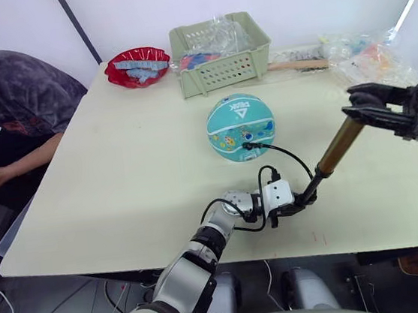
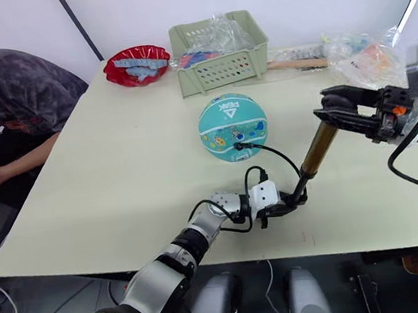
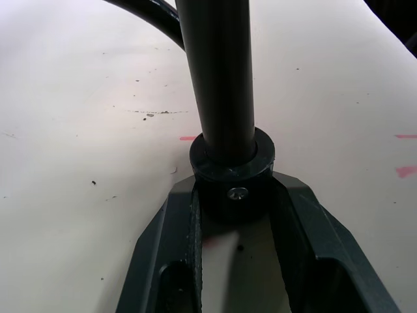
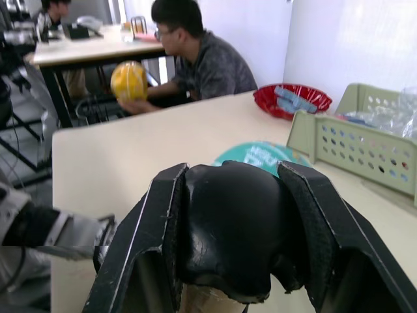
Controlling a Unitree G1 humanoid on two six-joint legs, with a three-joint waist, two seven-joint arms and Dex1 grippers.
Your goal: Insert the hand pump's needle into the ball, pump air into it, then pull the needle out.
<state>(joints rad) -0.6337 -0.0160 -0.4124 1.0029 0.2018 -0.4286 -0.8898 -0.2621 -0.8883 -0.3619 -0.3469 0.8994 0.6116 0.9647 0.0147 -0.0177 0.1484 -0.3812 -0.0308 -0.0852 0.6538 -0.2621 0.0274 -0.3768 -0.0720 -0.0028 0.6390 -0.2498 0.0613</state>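
The teal ball (image 1: 240, 128) rests on the table's middle, "PEAK" lettering facing up. The hand pump (image 1: 338, 146) leans over the table to the ball's right, gold barrel slanting up and to the right. My left gripper (image 1: 305, 200) is shut on the pump's black bottom cap (image 3: 231, 182), just above the tabletop. My right gripper (image 1: 360, 106) is shut on the black T-handle (image 4: 228, 228) at the top. The thin black hose (image 1: 288, 153) arcs from the pump's base to the ball's lower front. The needle is hidden where the hose tip (image 1: 248, 146) meets the ball.
A green basket (image 1: 219, 49) with bagged items and a red bowl (image 1: 137, 65) stand at the table's far edge. Plastic bags (image 1: 368, 59) lie at the far right. A person (image 1: 7, 104) sits at the left, holding a yellow ball (image 4: 129, 79).
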